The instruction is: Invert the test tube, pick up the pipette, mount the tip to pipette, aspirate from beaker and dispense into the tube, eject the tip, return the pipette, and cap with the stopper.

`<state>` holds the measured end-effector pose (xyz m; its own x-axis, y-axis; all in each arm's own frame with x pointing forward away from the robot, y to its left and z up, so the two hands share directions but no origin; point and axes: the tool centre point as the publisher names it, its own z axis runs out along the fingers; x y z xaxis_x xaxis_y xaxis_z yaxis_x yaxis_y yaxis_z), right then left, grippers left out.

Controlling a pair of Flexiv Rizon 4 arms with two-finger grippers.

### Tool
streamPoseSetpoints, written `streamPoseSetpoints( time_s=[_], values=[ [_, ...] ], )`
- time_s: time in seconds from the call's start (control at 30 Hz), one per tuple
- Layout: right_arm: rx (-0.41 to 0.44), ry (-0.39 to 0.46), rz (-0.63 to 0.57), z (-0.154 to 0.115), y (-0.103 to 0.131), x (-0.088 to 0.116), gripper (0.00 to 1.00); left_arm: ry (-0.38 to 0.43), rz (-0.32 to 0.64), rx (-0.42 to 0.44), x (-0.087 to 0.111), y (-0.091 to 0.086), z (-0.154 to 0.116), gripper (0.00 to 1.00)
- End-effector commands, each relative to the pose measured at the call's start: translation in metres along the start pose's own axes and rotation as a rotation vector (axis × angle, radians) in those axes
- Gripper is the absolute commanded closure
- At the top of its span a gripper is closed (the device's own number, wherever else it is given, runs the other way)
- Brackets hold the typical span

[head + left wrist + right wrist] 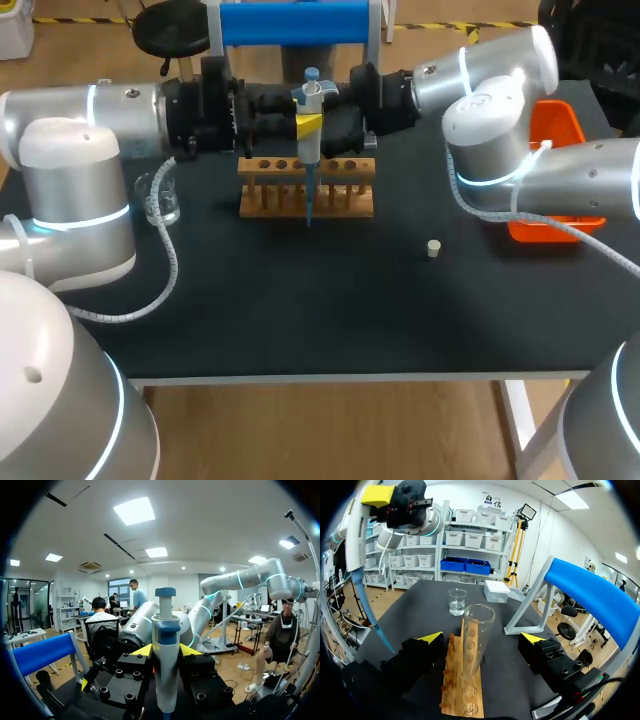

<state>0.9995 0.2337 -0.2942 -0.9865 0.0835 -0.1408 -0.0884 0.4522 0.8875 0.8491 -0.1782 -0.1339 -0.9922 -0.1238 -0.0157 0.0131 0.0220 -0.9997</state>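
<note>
The pipette (308, 150) hangs upright, clamped in the left jaws. Its blue tip (308, 205) points down close by the rack (345, 200), likely so liquid can go into the tube (476, 635). The tube stands in the rack between the right jaws, which are spread wide and clear of it, probably drawing back after letting it go. The beaker (160, 200) and stopper (433, 248) wait on the table (300, 310).

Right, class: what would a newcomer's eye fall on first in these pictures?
The blue-and-white pipette, held upright in the left claw with its blue tip down near the wooden rack. Next, the clear test tube standing in that rack between the open fingers of the right claw, and the stopper alone on the black table.
</note>
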Motion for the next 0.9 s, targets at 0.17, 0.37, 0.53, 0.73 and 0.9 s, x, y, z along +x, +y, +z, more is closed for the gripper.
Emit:
streamPoseSetpoints(
  time_s=[0.17,0.37,0.53,0.73,0.9],
  values=[
    [-0.038,-0.003,0.009,-0.046,-0.008,0.003,0.0,-0.003,0.001,0.0,0.001,0.0,0.001,1.0],
    [-0.099,-0.003,0.024,-0.068,-0.012,0.003,0.0,-0.003,0.001,0.0,0.001,0.0,0.001,1.0],
    [-0.16,0.018,0.023,-0.083,-0.007,0.01,0.0,-0.003,0.001,0.0,0.001,0.0,0.001,1.0],
    [-0.227,0.052,0.014,-0.104,0.009,0.028,0.0,-0.003,0.001,0.0,0.001,0.0,0.001,1.0],
    [-0.267,0.067,0.009,-0.121,0.027,0.046,0.0,-0.003,0.001,0.0,0.001,0.0,0.001,1.0]
  ],
)
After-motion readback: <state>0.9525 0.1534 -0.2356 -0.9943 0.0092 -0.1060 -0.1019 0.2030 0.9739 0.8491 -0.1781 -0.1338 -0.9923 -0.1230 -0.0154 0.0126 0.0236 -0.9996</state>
